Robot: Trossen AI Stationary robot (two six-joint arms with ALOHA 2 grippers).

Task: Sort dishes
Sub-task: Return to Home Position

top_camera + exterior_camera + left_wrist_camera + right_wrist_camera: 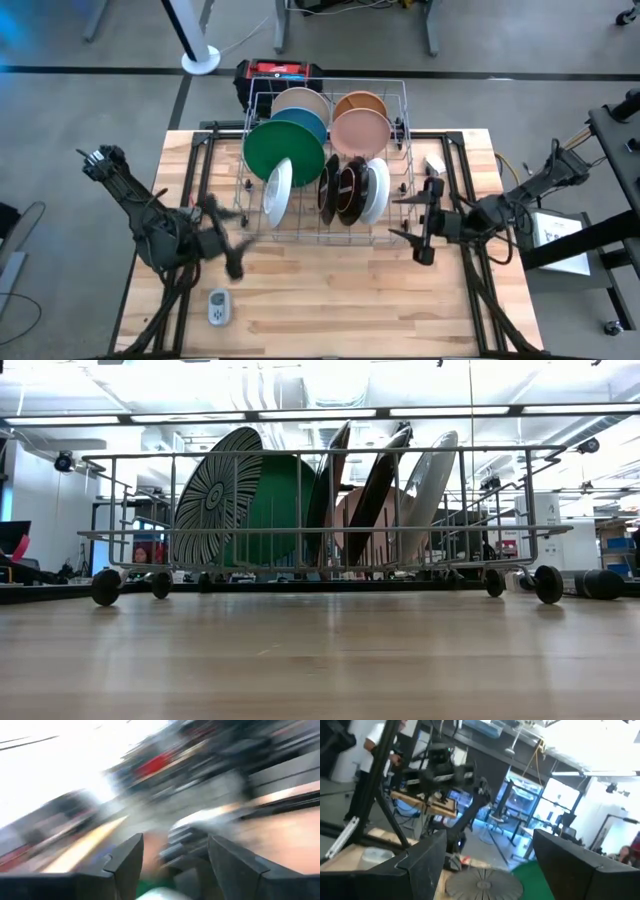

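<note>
High view: you have the dishes standing on edge in the wire rack at the table's 12 o'clock, with the green plate toward the rack's 9 o'clock. Your left gripper sits at the rack's 7 o'clock and your right gripper at 4 o'clock, both apart from it.

Low view: the striped plate stands in front of the green one.

Left wrist view: the fingers are spread and hold nothing.

Right wrist view: its fingers are also apart and empty.

Expect the plates to be rigid, slick and breakable, so pinch one by its exposed top rim.

Dark jointed arms, angular jaws, seemingly black
</note>
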